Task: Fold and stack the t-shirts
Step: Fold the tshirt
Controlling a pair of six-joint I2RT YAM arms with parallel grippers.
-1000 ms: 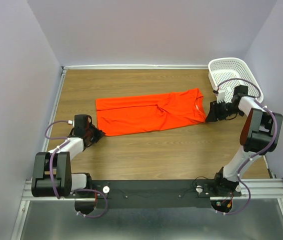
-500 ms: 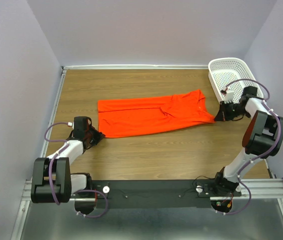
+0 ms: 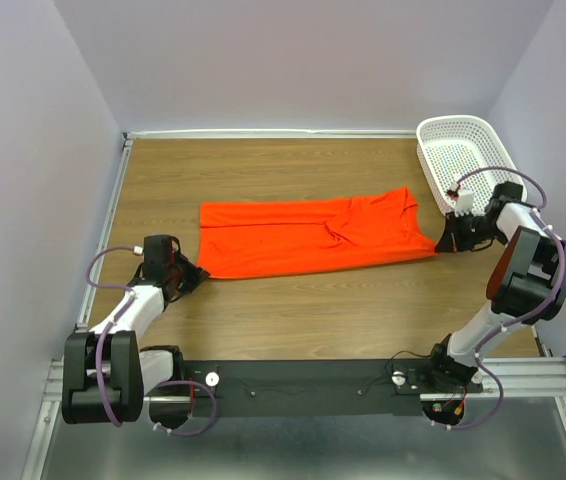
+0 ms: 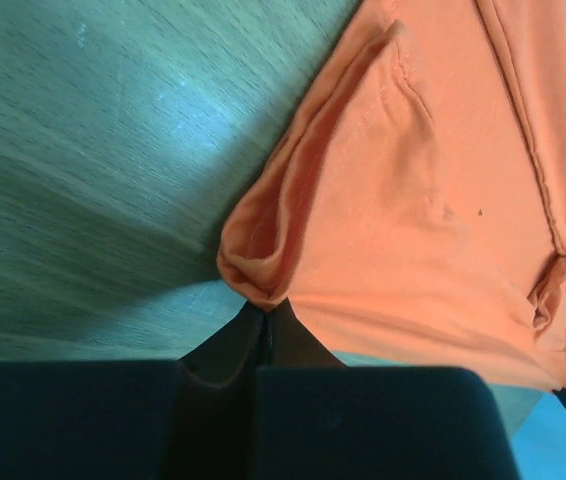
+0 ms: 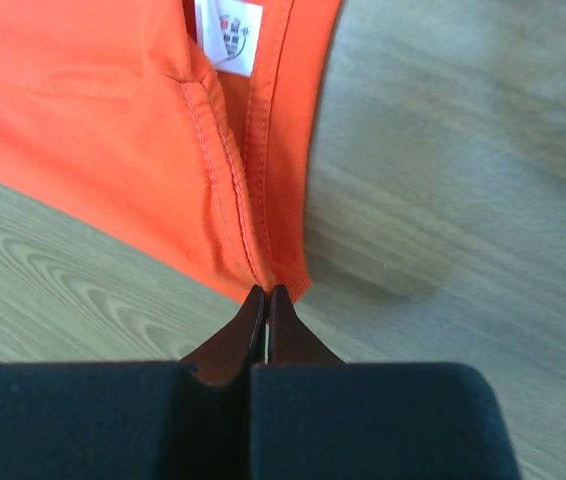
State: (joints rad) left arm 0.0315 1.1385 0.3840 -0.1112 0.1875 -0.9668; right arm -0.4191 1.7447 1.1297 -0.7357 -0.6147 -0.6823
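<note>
The left claw is closed tight, its jaws pinching a bunched corner of the shirt; the cloth puckers into a small fold right at the tips. The right claw is closed too, nipping the shirt at its edge where a stitched seam runs down to the tips. A white label shows inside the collar just beyond.

From above, the left claw sits at the shirt's near left corner and the right claw at its near right corner, by the neck end. The orange-red shirt lies stretched between them, long and narrow, folded lengthwise, with the neck to the right and some wrinkles gathered right of the middle. It rests flat on the wooden table, roughly in the middle, slightly slanted, its left end nearer the arms. A white perforated basket stands at the far right corner of the table, just behind the right claw and apart from the shirt.
</note>
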